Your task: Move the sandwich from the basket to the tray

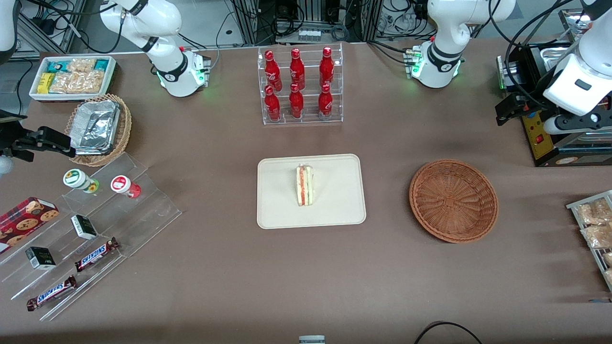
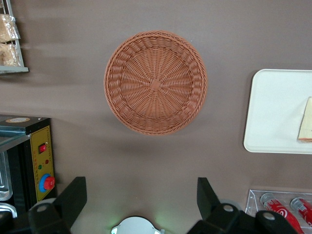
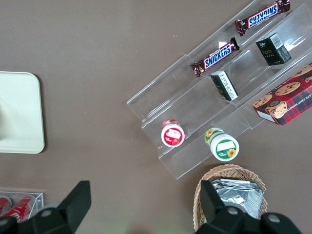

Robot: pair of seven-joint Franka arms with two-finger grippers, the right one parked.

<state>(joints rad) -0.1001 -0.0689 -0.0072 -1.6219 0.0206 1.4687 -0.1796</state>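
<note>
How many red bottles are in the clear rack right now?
6 red bottles: three on the clear acrylic rack's upper step, three on the lower step nearer the front camera. None appear hidden. The open left gripper hovers above the empty reddish-brown wicker basket.

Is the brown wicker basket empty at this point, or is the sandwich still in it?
Empty: the basket shows only bare weave, the sandwich lies on the tray, and the open gripper hangs above the table beside the basket.
</note>
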